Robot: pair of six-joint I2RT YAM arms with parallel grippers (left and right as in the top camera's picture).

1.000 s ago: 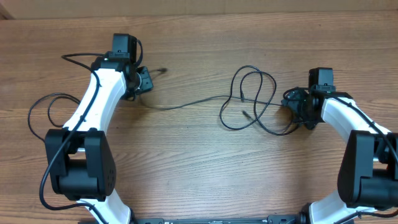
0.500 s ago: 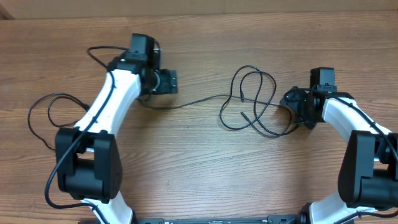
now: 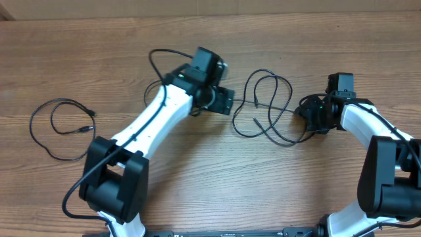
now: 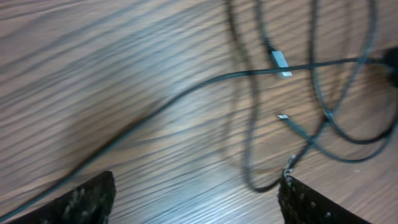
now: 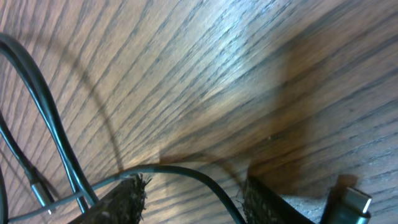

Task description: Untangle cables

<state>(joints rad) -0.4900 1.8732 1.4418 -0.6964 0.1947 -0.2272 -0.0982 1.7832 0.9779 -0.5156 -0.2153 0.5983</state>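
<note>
A tangle of thin black cables lies in loose loops right of centre on the wooden table. My left gripper is just left of the tangle, open and empty. In the left wrist view its fingers stand wide apart, with the cable loops and a small silver plug ahead. My right gripper is at the tangle's right edge. In the right wrist view its fingers are apart and one cable runs across the gap. One long strand lies partly hidden under the left arm.
A separate black cable lies in a loop at the table's left side. A plug end shows at the right wrist view's lower right. The left arm stretches diagonally across the table's middle.
My left arm has swung well to the right, from the far left up to the tangle's left edge. The right gripper and the loops have barely moved.
</note>
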